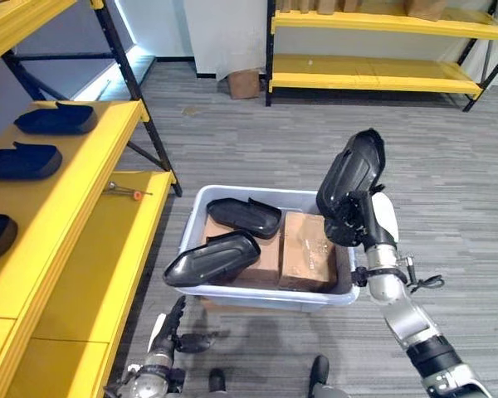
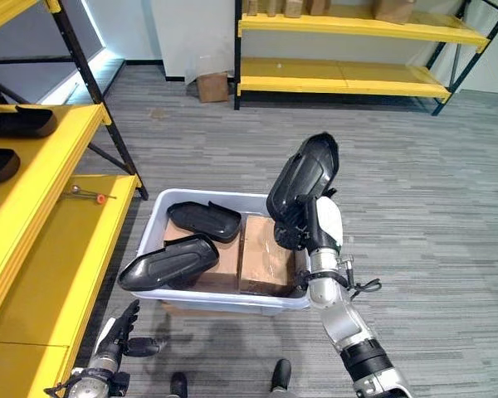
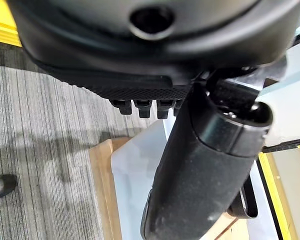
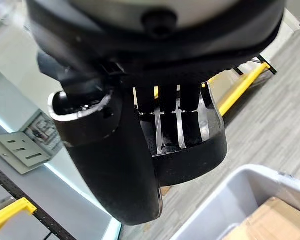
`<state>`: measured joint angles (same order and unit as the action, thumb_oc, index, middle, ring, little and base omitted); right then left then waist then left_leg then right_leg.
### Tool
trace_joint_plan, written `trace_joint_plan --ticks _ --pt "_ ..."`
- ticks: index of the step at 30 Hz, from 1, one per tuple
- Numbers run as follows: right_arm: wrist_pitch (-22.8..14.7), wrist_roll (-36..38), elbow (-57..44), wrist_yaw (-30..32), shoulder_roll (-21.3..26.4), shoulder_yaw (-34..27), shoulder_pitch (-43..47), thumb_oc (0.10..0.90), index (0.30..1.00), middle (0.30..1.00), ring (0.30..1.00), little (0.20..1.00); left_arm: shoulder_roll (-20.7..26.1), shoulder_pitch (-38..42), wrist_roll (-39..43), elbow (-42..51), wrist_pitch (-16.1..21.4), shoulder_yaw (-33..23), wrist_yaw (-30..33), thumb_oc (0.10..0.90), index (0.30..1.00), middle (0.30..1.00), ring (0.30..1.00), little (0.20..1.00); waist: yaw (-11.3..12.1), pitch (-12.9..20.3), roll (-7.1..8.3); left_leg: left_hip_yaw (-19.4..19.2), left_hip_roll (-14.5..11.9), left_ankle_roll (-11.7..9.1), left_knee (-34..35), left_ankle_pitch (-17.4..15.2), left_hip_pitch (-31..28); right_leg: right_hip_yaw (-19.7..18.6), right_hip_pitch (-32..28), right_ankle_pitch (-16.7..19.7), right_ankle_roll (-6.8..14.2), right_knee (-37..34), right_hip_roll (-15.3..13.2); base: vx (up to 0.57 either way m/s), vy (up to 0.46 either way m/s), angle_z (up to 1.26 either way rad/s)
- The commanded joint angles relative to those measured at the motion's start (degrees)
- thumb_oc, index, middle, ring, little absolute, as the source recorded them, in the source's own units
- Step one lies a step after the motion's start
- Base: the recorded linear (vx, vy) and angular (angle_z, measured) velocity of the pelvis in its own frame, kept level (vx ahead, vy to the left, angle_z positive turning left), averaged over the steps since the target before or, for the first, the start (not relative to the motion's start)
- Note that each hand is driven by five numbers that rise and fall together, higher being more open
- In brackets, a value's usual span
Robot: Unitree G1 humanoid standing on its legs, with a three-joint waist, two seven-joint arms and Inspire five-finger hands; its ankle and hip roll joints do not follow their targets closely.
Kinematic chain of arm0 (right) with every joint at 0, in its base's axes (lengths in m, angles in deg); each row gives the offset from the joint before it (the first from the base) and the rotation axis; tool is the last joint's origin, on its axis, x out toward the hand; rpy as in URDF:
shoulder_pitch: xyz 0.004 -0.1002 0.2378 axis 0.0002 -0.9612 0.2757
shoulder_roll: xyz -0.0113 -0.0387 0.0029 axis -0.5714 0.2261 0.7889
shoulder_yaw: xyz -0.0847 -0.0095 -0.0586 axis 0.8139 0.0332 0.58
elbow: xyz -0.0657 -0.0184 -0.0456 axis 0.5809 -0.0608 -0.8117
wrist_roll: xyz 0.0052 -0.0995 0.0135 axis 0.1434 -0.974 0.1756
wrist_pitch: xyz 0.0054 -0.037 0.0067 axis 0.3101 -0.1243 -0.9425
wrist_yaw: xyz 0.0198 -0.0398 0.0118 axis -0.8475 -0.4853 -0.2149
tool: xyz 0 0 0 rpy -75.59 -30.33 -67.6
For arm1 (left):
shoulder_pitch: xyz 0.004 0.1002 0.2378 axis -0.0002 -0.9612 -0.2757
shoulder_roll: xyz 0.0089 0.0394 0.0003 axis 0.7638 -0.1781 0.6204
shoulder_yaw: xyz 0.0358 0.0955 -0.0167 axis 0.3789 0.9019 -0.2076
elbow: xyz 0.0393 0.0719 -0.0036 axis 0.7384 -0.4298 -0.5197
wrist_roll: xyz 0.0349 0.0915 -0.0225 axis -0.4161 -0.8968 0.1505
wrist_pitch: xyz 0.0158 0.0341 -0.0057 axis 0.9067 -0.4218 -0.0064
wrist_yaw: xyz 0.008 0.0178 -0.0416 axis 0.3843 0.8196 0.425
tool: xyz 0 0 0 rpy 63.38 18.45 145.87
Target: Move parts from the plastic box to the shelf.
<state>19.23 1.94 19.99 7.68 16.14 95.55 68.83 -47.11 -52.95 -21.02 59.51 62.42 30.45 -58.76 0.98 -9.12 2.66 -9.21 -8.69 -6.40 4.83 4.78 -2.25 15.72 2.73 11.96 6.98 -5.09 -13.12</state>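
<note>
My right hand (image 1: 349, 222) clamps a black part (image 1: 352, 172) above the plastic box (image 1: 201, 204), at its three o'clock edge; no readable writing.

Odds and ends around the work area

A screwdriver (image 1: 126, 191) with an orange handle lies on a lower yellow board at the left — a cardboard box (image 1: 244, 83) stands on the grey floor (image 1: 257, 141) by the far rack, near a white pillar (image 1: 224, 33).
</note>
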Motion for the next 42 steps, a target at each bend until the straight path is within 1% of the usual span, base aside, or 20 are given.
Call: trace_joint_plan --ticks 1,4,8,11,13,16,19,20,21,22,23,24,26,27,28,29,32,36,38,42 --pt "-7.59 -4.19 -6.99 1.10 3.53 -3.77 4.74 0.400 0.300 0.300 0.300 0.300 1.09 1.45 -2.83 1.98 3.08 -1.64 -0.30 0.900 1.000 1.000 1.000 1.000 0.23 5.40 0.34 -1.09 -0.51 2.62 -0.35 -2.91 -1.20 -0.65 -1.95 -7.92 3.70 4.96 -1.88 0.01 -0.031 -0.02" --pt "-7.96 -4.63 -8.58 -0.29 4.45 -3.24 4.22 0.400 0.300 0.300 0.300 0.300 0.75 1.47 -3.07 2.12 3.09 -1.99 -0.24 0.900 1.000 1.000 1.000 1.000 0.06 5.71 0.26 -1.10 -1.10 2.33 -0.71 -2.96 -1.41 -0.74 -2.09 -8.98 3.25 5.66 -1.24 0.00 -0.068 -0.02" --pt "-8.53 -6.08 -10.05 -0.59 6.38 -1.40 6.79 0.400 0.300 0.300 0.300 0.300 -0.31 2.96 -1.37 2.08 3.64 -1.95 1.49 0.900 1.000 1.000 1.000 1.000 0.24 5.58 0.51 0.13 -4.58 0.36 -3.64 -2.05 0.27 -0.69 -2.64 -12.13 1.10 6.74 2.39 -0.02 -0.200 -0.04" --pt "-8.82 -6.07 -10.04 -0.27 6.69 -0.12 8.97 0.400 0.300 0.300 0.300 0.300 -0.64 3.55 -0.71 2.37 3.70 -1.73 2.21 0.900 1.000 1.000 1.000 1.000 0.58 5.38 0.56 0.95 -6.06 -0.51 -4.95 -1.46 1.17 -0.38 -3.28 -12.59 0.25 6.26 3.85 -0.01 -0.212 0.07" --pt "-9.06 -5.79 -9.19 0.90 6.89 2.66 14.19 0.400 0.300 0.300 0.300 0.300 -1.46 3.98 0.61 2.32 3.92 -1.14 3.38 0.900 1.000 1.000 1.000 1.000 2.15 4.38 0.44 3.21 -8.50 -2.20 -8.23 1.33 3.23 0.08 -5.09 -13.07 -1.33 3.90 6.71 -0.01 -0.256 0.17" --pt "-9.21 -5.90 -8.67 1.52 7.05 4.08 16.00 0.400 0.300 0.300 0.300 0.300 -2.17 3.94 1.39 2.34 4.06 -1.35 3.95 0.900 1.000 1.000 1.000 1.000 2.88 3.32 0.07 4.88 -9.62 -3.24 -9.54 3.22 4.73 0.87 -6.01 -12.94 -2.24 2.12 8.28 -0.03 -0.156 0.04" --pt "-9.21 -6.70 -8.85 2.28 7.56 4.84 17.52 0.400 0.300 0.300 0.300 0.300 -2.74 3.06 1.90 2.84 4.12 -1.61 4.15 0.900 1.000 1.000 1.000 1.000 4.47 1.68 -0.48 6.67 -11.19 -5.07 -9.52 7.53 7.32 3.02 -6.82 -13.49 -3.13 0.62 9.59 -0.05 -0.137 0.34" --pt "-9.09 -7.04 -9.04 2.36 7.95 4.82 17.55 0.400 0.300 0.300 0.300 0.300 -2.86 2.81 2.17 2.96 4.14 -1.79 4.19 0.900 1.000 1.000 1.000 1.000 4.70 1.28 -0.55 6.42 -11.71 -5.33 -9.66 10.07 9.09 4.70 -7.03 -13.65 -3.49 0.27 9.56 -0.08 -0.116 1.43" --pt "-8.72 -7.52 -9.65 2.57 8.91 4.35 17.19 0.400 0.300 0.300 0.300 0.300 -2.67 3.17 1.94 3.10 4.12 -1.72 4.24 0.900 1.000 1.000 1.000 1.000 4.58 -0.05 -0.58 2.48 -12.77 -4.84 -12.12 12.33 11.80 7.33 -7.16 -13.77 -4.11 0.41 8.96 -0.08 -0.080 1.72" --pt "-8.71 -7.52 -9.68 2.56 8.94 4.30 17.18 0.400 0.300 0.300 0.300 0.300 -2.67 3.22 1.94 3.10 4.10 -1.70 4.25 0.900 1.000 1.000 1.000 1.000 4.53 -0.05 -0.58 2.61 -12.75 -4.83 -12.30 12.27 11.98 7.42 -7.14 -13.79 -4.11 0.42 8.95 -0.06 -0.121 1.97" --pt "-8.09 -8.75 -10.13 2.99 10.28 3.36 16.58 0.400 0.300 0.300 0.300 0.300 -2.42 3.17 1.49 3.52 4.14 -1.87 4.41 0.900 1.000 1.000 1.000 1.000 3.75 -0.49 -0.55 -3.85 -15.47 -5.27 -15.76 11.52 12.15 9.61 -7.31 -14.92 -4.56 0.83 8.65 -0.03 -0.105 1.25" --pt "-7.40 -10.38 -10.11 3.56 11.08 3.03 16.51 0.400 0.300 0.300 0.300 0.300 -2.25 2.91 1.05 3.69 4.26 -2.04 4.50 0.900 1.000 1.000 1.000 1.000 3.60 -0.58 -0.66 -7.00 -17.33 -5.64 -17.56 11.50 12.04 10.91 -7.30 -15.23 -4.94 0.93 8.65 -0.02 -0.109 0.82" --pt "-6.88 -11.72 -9.90 3.89 11.65 2.82 16.45 0.400 0.300 0.300 0.300 0.300 -2.29 2.60 1.03 4.54 4.36 -2.45 4.62 0.900 1.000 1.000 1.000 1.000 3.69 -0.61 -1.07 -8.69 -18.90 -6.10 -18.81 11.18 11.54 12.21 -7.42 -15.70 -5.23 1.30 8.75 -0.01 -0.033 0.74" --pt "-6.70 -12.09 -10.15 4.18 12.04 2.14 16.02 0.400 0.300 0.300 0.300 0.300 -2.46 2.40 1.14 4.81 4.38 -2.91 4.95 0.900 1.000 1.000 1.000 1.000 3.17 -0.41 -1.24 -12.37 -21.20 -6.81 -19.73 11.64 10.53 14.17 -7.63 -16.12 -5.53 1.65 8.71 -0.01 -0.011 0.97" --pt "-6.06 -12.45 -10.72 4.73 12.75 0.65 14.62 0.400 0.300 0.300 0.300 0.300 -2.55 2.89 1.44 4.32 4.23 -3.48 5.30 0.900 1.000 1.000 1.000 1.000 2.10 0.18 -1.44 -18.47 -24.61 -7.53 -20.91 12.59 8.31 17.25 -7.71 -16.88 -5.96 2.61 8.37 -0.01 0.010 1.02" --pt "-6.03 -12.76 -11.70 4.90 13.36 -0.56 13.04 0.400 0.300 0.300 0.300 0.300 -2.47 3.08 1.30 4.02 4.00 -3.75 5.32 0.900 1.000 1.000 1.000 1.000 1.31 0.51 -1.59 -21.38 -26.19 -7.85 -20.99 13.12 7.04 18.61 -7.80 -17.25 -6.10 3.14 8.17 0.01 0.065 1.15" --pt "-6.05 -13.35 -14.20 4.54 14.34 -4.01 8.27 0.400 0.300 0.300 0.300 0.300 -2.13 3.03 0.38 3.99 3.72 -4.06 4.91 0.900 1.000 1.000 1.000 1.000 0.63 1.64 -2.22 -22.29 -26.57 -8.14 -18.31 13.40 4.88 20.17 -8.41 -17.60 -5.67 3.89 7.69 0.04 0.081 1.23" --pt "-6.36 -13.98 -16.41 4.14 14.41 -8.89 3.10 0.400 0.300 0.300 0.300 0.300 -2.04 3.02 -1.85 3.87 3.58 -4.63 3.74 0.900 1.000 1.000 1.000 1.000 0.35 3.33 -3.17 -23.38 -23.04 -7.53 -11.81 10.57 1.93 21.77 -9.56 -16.48 -3.95 5.56 4.81 0.08 0.241 0.90" --pt "-6.51 -13.91 -16.98 3.91 13.95 -10.02 2.23 0.400 0.300 0.300 0.300 0.300 -1.47 3.38 -2.41 4.38 3.81 -4.76 3.46 0.900 1.000 1.000 1.000 1.000 0.99 3.57 -2.81 -22.99 -20.34 -6.45 -10.94 8.68 1.51 22.89 -10.18 -14.99 -2.57 6.44 1.71 0.07 0.282 0.35" --pt "-6.29 -14.93 -17.43 3.09 13.23 -10.68 1.47 0.400 0.300 0.300 0.300 0.300 0.05 3.46 -4.47 4.50 3.71 -5.14 2.69 0.900 1.000 1.000 1.000 1.000 1.94 3.74 -0.91 -22.77 -15.89 -3.74 -9.78 4.99 2.20 25.95 -11.22 -12.22 -0.15 7.69 -3.28 0.03 0.223 0.41"
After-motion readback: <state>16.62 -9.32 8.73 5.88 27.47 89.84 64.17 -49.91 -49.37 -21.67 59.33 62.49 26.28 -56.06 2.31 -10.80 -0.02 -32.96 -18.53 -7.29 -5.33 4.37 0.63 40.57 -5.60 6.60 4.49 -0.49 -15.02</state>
